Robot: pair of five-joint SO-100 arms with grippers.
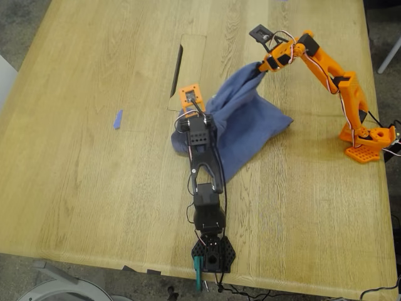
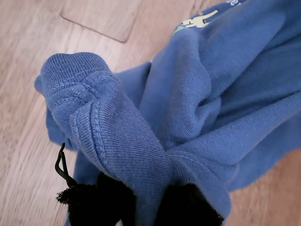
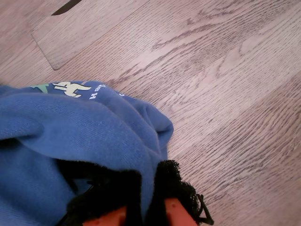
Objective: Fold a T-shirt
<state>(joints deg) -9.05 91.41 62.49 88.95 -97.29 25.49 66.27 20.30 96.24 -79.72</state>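
The slate-blue T-shirt (image 1: pixel 247 122) is bunched up in the middle of the table and held by both grippers. My first gripper (image 1: pixel 195 119), on the black arm, is shut on the ribbed collar (image 2: pixel 89 103), with cloth pinched between its black padded fingers (image 2: pixel 96 205). My second gripper (image 1: pixel 264 64), on the orange arm at the exterior view's right, is shut on a fold of the shirt (image 3: pixel 94 132) and holds it up off the table, so the cloth hangs like a tent. The yellow-green print (image 3: pixel 70 88) shows near that fold, and the print (image 2: pixel 197 21) also appears in the first wrist view.
A small blue scrap (image 1: pixel 117 119) lies on the wooden table (image 1: pixel 75 175) toward the exterior view's left. A rectangular inset panel (image 1: pixel 188 69) with a dark slot sits behind the shirt. The orange arm's base (image 1: pixel 366 141) stands near the right edge, the black arm's base (image 1: pixel 212 254) at the front edge.
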